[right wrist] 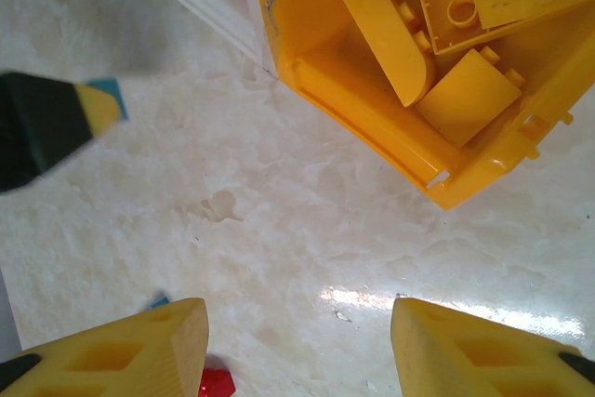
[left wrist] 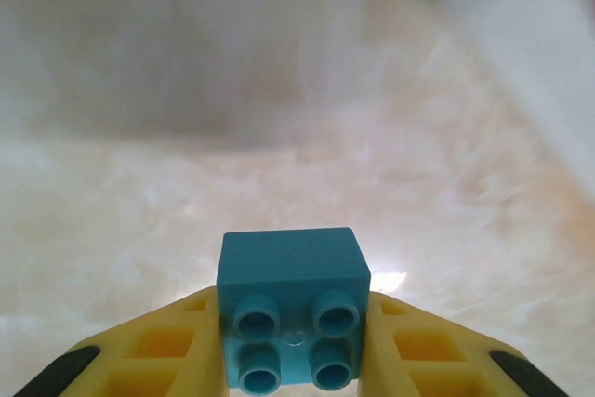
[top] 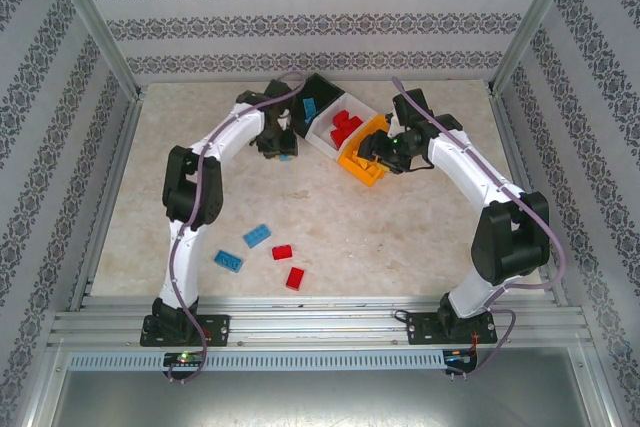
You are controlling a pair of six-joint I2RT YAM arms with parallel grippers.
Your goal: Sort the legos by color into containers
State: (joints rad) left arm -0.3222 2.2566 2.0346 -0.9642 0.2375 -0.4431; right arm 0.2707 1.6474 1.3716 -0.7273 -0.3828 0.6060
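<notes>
My left gripper (top: 277,147) hangs low over the table just left of the containers. It is shut on a blue lego (left wrist: 293,318) (top: 287,156), squeezed between both yellow fingers (left wrist: 163,346). The three bins stand in a slanted row. The black bin (top: 322,89) holds a blue brick, the white bin (top: 322,140) holds red bricks, and the orange bin (top: 352,164) (right wrist: 349,90) holds yellow bricks (right wrist: 465,90). My right gripper (top: 378,154) (right wrist: 297,346) stands open beside the orange bin, with bare table between its fingers.
Two blue legos (top: 257,235) (top: 228,260) and two red legos (top: 283,251) (top: 295,278) lie on the near left part of the table. A red brick (right wrist: 216,383) shows by my right gripper's left finger. Metal frame posts and patterned walls enclose the table.
</notes>
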